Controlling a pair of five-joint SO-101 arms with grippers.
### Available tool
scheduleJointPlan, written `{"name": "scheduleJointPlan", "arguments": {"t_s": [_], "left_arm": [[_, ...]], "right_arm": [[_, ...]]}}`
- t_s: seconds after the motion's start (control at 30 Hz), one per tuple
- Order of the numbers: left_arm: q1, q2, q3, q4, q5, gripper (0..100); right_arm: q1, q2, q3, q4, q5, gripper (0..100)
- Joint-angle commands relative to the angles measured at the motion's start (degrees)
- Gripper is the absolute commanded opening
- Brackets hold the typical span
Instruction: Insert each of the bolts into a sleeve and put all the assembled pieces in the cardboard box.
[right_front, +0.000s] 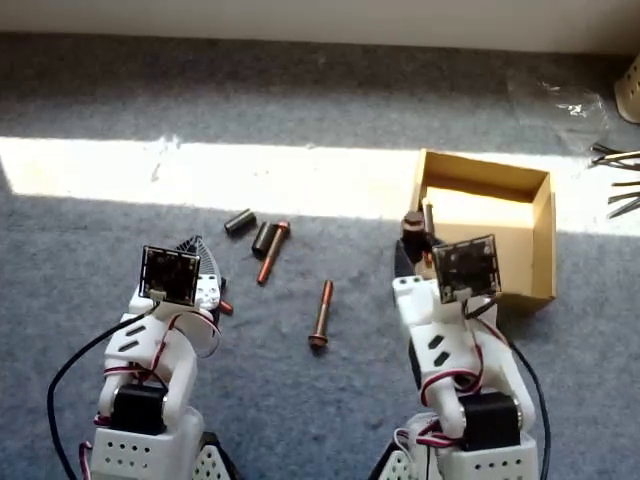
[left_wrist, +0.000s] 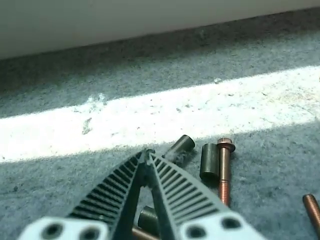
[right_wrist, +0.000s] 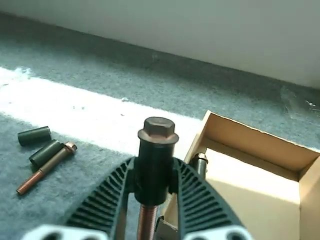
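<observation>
My right gripper (right_front: 413, 232) (right_wrist: 155, 167) is shut on a dark sleeve with a copper bolt through it (right_wrist: 157, 150), held upright at the near left wall of the cardboard box (right_front: 545, 215) (right_wrist: 300, 167). Another assembled piece (right_wrist: 200, 162) leans in the box's corner. My left gripper (right_front: 200, 250) (left_wrist: 146, 155) is shut on nothing, low over the carpet. Beneath it lie a sleeve (left_wrist: 148, 218) and a bolt end (left_wrist: 142, 234). Just beyond its tips are two loose sleeves (right_front: 239, 222) (right_front: 264, 238) and a bolt (right_front: 273, 252). A further bolt (right_front: 321, 313) lies between the arms.
Everything sits on grey carpet crossed by a bright sunlit band (right_front: 300, 175). Metal tools (right_front: 620, 180) and a clear plastic wrapper (right_front: 560, 100) lie at the far right beyond the box. A pale wall (right_front: 320, 15) borders the far side.
</observation>
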Motion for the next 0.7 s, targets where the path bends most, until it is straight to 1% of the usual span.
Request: {"name": "scheduleJointPlan", "arguments": {"t_s": [0.0,0.2,0.37,0.67], "left_arm": [[-0.6,0.3,-0.3,-0.1,-0.2,1],[-0.6,0.3,-0.2,0.1,-0.2,1],[-0.6,0.3,-0.2,0.1,-0.2,1],[-0.7,0.3,-0.2,0.1,-0.2,1]], "right_arm": [[3.7,14.4,-11.6,-0.3,0.7,0.3],[7.8,35.3,-25.0,-0.3,1.0,0.3],[9.5,51.1,-32.6,-0.1,5.8,0.3],[14.2,75.8,-43.5,-0.4,6.0,0.3]]}}
